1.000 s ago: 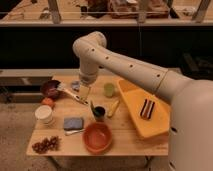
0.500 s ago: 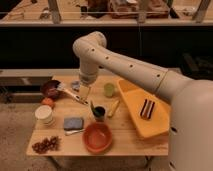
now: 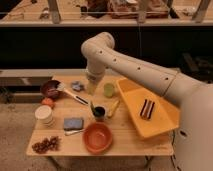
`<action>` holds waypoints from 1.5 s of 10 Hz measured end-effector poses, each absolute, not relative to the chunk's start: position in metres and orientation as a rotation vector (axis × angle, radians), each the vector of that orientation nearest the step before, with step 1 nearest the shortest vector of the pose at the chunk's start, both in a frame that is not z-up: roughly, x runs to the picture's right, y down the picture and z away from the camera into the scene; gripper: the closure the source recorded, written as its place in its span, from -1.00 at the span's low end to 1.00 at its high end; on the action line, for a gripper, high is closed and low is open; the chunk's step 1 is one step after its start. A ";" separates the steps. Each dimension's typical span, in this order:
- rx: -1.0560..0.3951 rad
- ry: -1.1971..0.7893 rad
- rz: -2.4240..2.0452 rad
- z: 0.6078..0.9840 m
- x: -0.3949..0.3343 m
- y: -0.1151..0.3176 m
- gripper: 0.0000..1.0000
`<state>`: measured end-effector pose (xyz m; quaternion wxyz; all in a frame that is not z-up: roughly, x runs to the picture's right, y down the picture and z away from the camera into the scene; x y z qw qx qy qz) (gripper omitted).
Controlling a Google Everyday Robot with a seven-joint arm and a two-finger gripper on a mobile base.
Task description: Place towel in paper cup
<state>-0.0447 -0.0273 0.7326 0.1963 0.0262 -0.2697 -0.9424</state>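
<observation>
Shows the gripper (image 3: 93, 88) at the end of a cream arm, held well above the back of the wooden tabletop (image 3: 130, 137), just beside the towel (image 3: 77, 86) on 1 side and near a light green cup (image 3: 109, 90) on the other. Cannot tell the gripper's state, released or clenched, but shows it without any contact with the towel. Finds the towel lying crumpled near the tabletop's far edge, next to a dark red bowl (image 3: 51, 89). Places the paper cup (image 3: 44, 115) well apart from it, upright at the end of the tabletop away from a yellow tray (image 3: 160, 125), just in front of an orange fruit (image 3: 47, 102). Takes in also a flat blue-grey pad (image 3: 73, 123), a small dark cup (image 3: 99, 112), an orange bowl (image 3: 97, 137) and 1 dark striped item (image 3: 146, 108) inside the tray.
</observation>
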 end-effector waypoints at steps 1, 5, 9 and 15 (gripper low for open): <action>0.092 -0.720 -2.646 0.736 -0.044 -0.032 0.47; 0.189 -0.556 -2.694 0.768 -0.060 -0.064 0.34; 0.292 -0.490 -2.681 0.832 -0.067 -0.101 -0.47; 0.428 -0.599 -2.675 0.892 -0.089 -0.107 -0.60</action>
